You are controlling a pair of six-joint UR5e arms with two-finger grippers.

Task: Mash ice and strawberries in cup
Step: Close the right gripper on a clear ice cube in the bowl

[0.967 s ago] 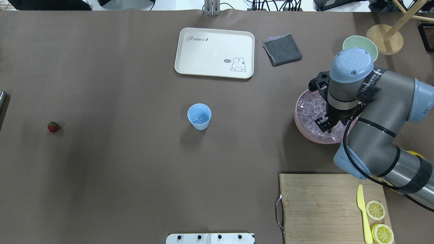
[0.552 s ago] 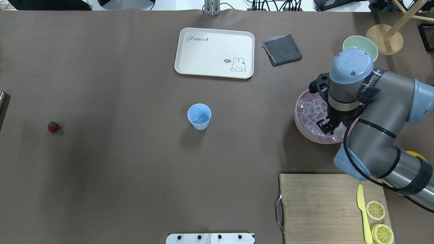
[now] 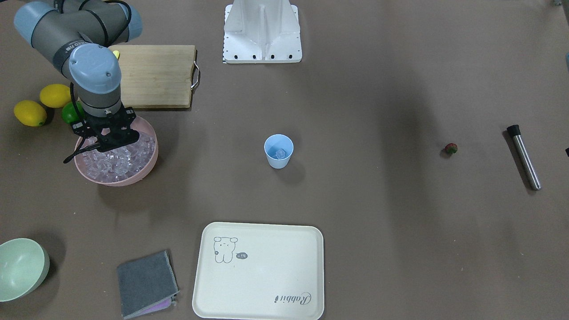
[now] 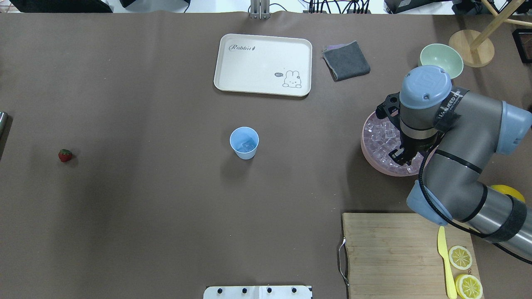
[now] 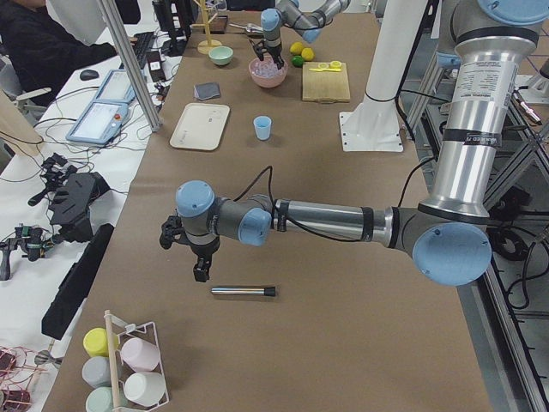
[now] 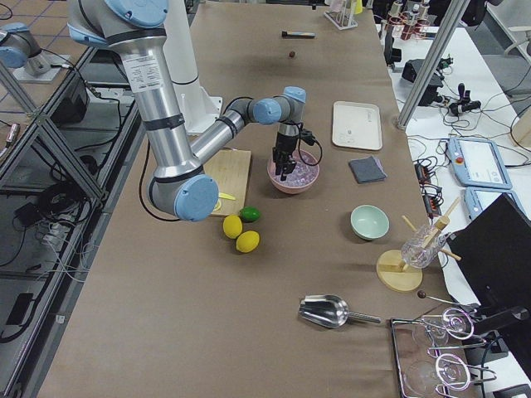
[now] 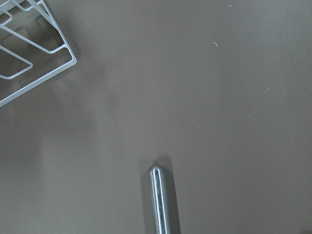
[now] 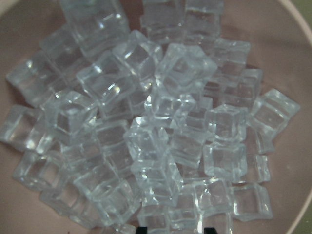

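Note:
The light-blue cup stands mid-table with one ice cube inside. The strawberry lies far to the left on the table, alone. A pink bowl at the right holds a heap of ice. My right gripper hangs just above that ice. Its two fingertips show apart at the wrist view's bottom edge, with nothing between them. My left gripper hovers beside a metal muddler at the table's left end. I cannot tell whether it is open or shut.
A cream tray, a grey cloth and a pale-green bowl lie at the far side. A cutting board with a yellow knife and lemon slices sits at the near right. Lemons and a lime lie beside the pink bowl.
My right wrist has shifted slightly over the pink bowl, a little left and nearer in the overhead view. The cup and strawberry have not moved.

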